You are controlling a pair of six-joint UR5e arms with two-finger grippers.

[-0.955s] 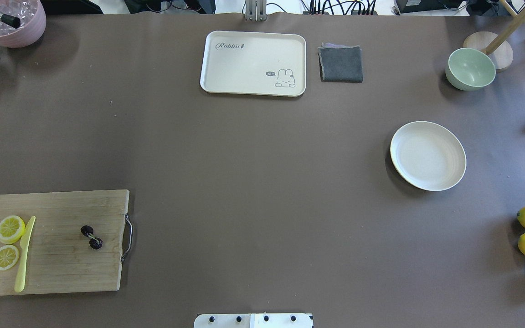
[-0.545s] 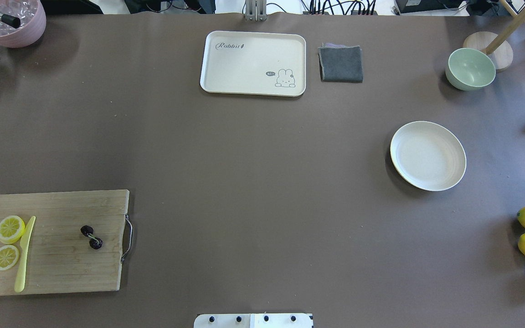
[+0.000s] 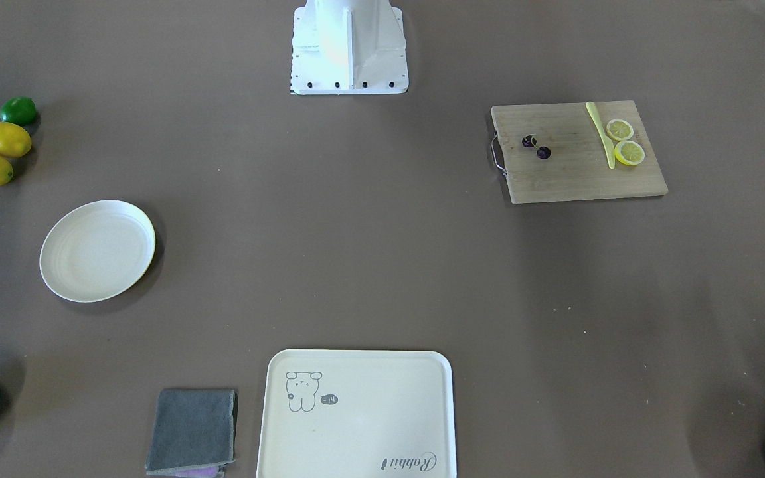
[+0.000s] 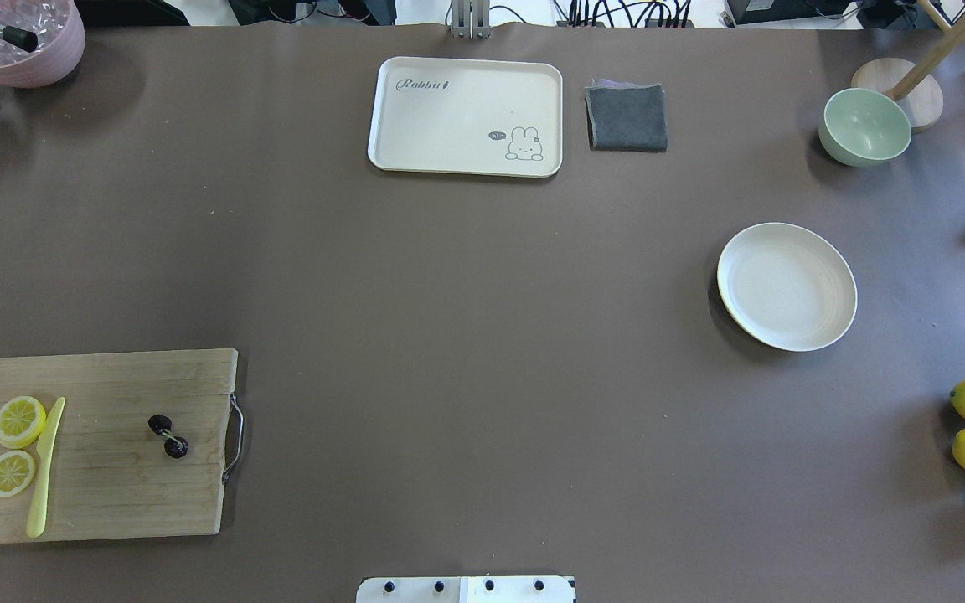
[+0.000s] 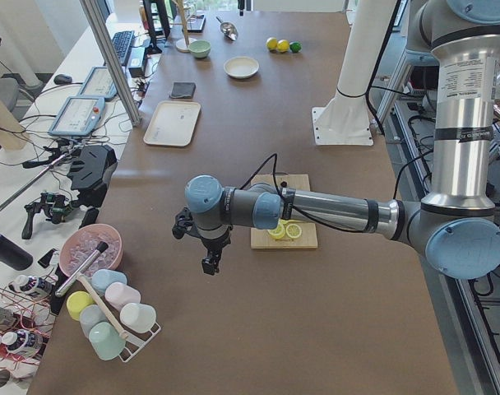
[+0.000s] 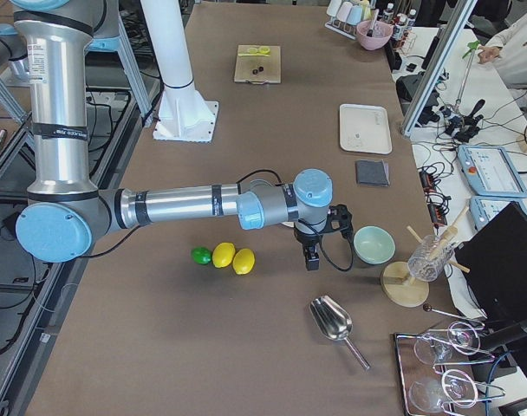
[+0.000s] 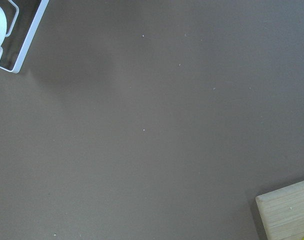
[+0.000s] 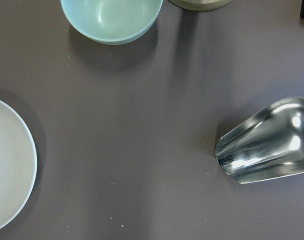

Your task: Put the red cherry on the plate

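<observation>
1. The left hand [image 5: 209, 263] hangs over bare table [image 4: 449, 377] just beside the cutting board [image 4: 114, 502]; I cannot tell whether it is spread or pressed together.
2. The red cherry [image 4: 167, 435] lies on that board, apart from the hand.
3. The tray [image 4: 466, 113] reads "Rabbit" (its bunny says "hi~").
4. The plate [image 4: 786, 286] sits well apart from the cherry, and the right hand [image 6: 311, 260] hangs near it, its state equally unclear.

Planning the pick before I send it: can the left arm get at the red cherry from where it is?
Probably yes. The left gripper hangs beside the cutting board, and the red cherry lies uncovered on it, apart from the lemon slices and knife, with nothing over it.
</observation>
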